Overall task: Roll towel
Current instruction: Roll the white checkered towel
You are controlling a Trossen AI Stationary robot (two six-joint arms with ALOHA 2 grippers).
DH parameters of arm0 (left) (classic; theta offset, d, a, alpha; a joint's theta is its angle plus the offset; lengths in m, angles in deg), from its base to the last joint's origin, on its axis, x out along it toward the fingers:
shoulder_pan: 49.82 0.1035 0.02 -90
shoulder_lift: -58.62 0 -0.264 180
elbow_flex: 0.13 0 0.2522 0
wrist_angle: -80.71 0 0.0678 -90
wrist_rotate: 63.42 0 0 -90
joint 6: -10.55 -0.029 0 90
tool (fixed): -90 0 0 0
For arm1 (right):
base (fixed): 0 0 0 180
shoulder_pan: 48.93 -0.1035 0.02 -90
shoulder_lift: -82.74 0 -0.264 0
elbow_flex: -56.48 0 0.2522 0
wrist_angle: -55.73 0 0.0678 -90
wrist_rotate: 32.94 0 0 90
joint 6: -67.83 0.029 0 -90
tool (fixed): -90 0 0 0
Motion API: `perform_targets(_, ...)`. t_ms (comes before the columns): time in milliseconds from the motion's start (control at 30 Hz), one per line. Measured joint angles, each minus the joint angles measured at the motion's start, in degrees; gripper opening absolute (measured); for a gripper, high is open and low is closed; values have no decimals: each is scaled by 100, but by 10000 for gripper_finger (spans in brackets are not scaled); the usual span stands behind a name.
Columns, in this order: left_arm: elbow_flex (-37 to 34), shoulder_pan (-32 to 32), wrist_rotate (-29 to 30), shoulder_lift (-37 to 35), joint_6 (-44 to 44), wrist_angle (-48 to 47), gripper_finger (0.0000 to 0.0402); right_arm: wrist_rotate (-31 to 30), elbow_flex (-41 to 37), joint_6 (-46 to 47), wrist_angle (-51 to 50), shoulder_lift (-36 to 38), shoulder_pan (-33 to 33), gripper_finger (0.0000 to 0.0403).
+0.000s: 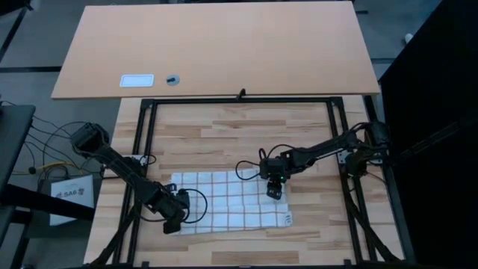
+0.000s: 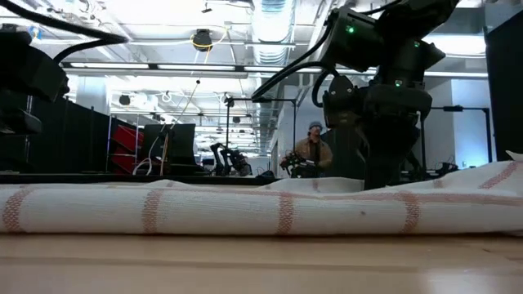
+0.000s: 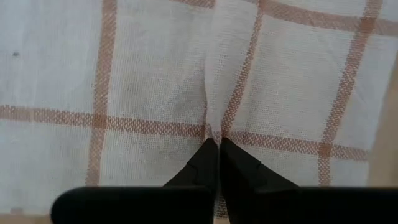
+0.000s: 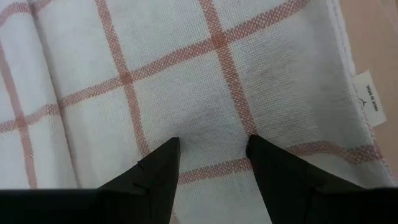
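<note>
High view: towel (image 1: 224, 202) lying spread flat on the wooden table (image 1: 224, 131), toward the front edge, between the two arms; left gripper (image 1: 173, 221) sitting at the towel's left front corner; right gripper (image 1: 274, 190) hanging over the towel's right part, near the right edge; larger tan board (image 1: 224, 45) lying beyond the table, carrying a small white card (image 1: 137, 80) and a round dark item (image 1: 172, 79). Low view: towel (image 2: 261, 208) stretching across the whole width at table height, with a raised fold toward the right; dark arm (image 2: 384, 90) coming down behind it; person (image 2: 314, 151) sitting far off in the room. Left wrist view: fingers (image 3: 205, 165) pressed together, pinching a thin raised ridge of towel (image 3: 124, 81) between the tips. Right wrist view: fingers (image 4: 158, 168) standing spread apart, tips resting on or just above the towel (image 4: 186, 74), gripping nothing; small white label (image 4: 367, 99) showing at the towel's hem, beside bare wood.
</note>
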Motion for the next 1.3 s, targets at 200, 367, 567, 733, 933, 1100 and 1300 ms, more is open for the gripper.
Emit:
perform_targets(200, -1, 0, 162, -376, 237, -303, 0, 26, 0, -146, -96, -5, 0, 182)
perform_targets(367, 0, -9, 430, -773, 507, -827, 0, 57, -2, -197, -110, -9, 0, 182)
perform_targets(567, 0, -11, 435, -822, 489, -1069, 0, 70, -7, -238, -127, -14, 0, 182)
perform_targets(733, 0, -11, 489, -822, 488, -1125, 0, 87, -9, -236, -127, -16, 0, 182)
perform_targets(933, 0, -11, 544, -822, 571, -1175, 0, 116, -11, -236, -156, -18, 0, 182)
perform_targets(1100, 0, -11, 616, -819, 642, -1180, 0, 218, -15, -234, -184, -18, 0, 182)
perform_targets(1300, 7, 2, 481, -819, 686, -1181, 34, 243, -20, -264, -159, -20, 0, 182)
